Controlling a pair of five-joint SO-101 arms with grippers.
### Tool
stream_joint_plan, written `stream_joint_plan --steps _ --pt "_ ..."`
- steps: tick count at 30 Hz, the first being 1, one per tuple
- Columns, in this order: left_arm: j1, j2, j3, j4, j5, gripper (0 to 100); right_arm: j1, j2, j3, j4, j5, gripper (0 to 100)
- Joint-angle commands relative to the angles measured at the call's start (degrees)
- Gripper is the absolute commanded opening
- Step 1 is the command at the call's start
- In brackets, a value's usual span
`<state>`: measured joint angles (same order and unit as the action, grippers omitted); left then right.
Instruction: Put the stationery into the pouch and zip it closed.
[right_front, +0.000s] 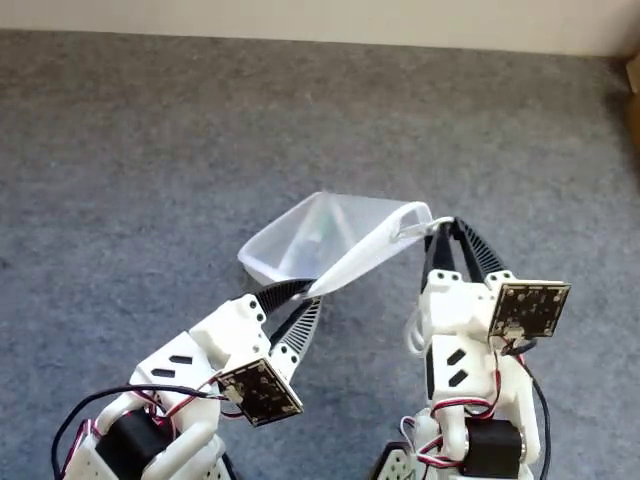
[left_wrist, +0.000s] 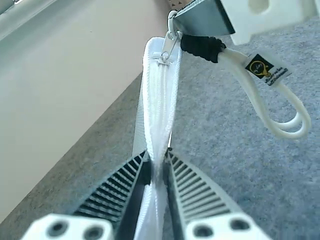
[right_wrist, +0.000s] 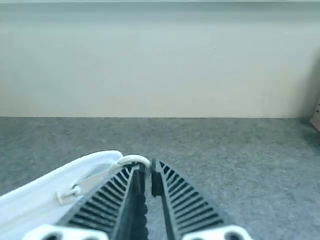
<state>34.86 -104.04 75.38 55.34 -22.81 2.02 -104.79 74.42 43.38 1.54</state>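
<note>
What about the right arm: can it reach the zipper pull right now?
Yes, seemingly: the right gripper is shut on the zipper pull at the pouch's end, nothing in between.

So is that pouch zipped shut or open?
Shut, it seems: the zipper lies joined along the pouch up to the slider, held at the end by the right gripper.

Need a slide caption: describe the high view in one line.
Left gripper clamps the pouch by its zipper edge; right gripper pinches the zip pull, over a grey table.
</note>
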Motion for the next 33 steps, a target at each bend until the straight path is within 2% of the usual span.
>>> stream_joint_plan --steps 1,9,12,17,24,29,31,33 --pt "-1.1 -0.7 -2.6 1.0 -0.4 0 4.6 -0.3 0.2 -2.2 1.8 0.5" --pt "-3.7 -0.7 -2.5 1.0 -0.4 0 11.5 0.1 0.3 -2.1 1.7 0.5" --pt "-3.6 -0.7 -2.0 0.8 -0.4 0 11.9 0.1 0.3 -1.5 1.7 0.5" --pt "-3.1 -0.7 -2.0 0.9 -0.4 0 3.6 -0.3 -0.1 5.2 2.2 2.5" --pt "-3.1 -0.6 0.5 0.6 -0.4 1 -6.5 -0.4 -3.9 18.9 2.2 18.0" --pt "-3.0 -0.5 0.5 0.7 -0.6 1 -13.0 -0.4 -9.4 27.1 2.2 19.1" --pt "-3.0 -0.5 0.5 0.7 -0.4 3 -14.1 -0.4 -10.8 27.6 2.2 19.1" --pt "-3.2 -0.5 0.5 0.9 -0.4 10 -14.9 -0.4 -11.4 27.7 2.2 19.1"
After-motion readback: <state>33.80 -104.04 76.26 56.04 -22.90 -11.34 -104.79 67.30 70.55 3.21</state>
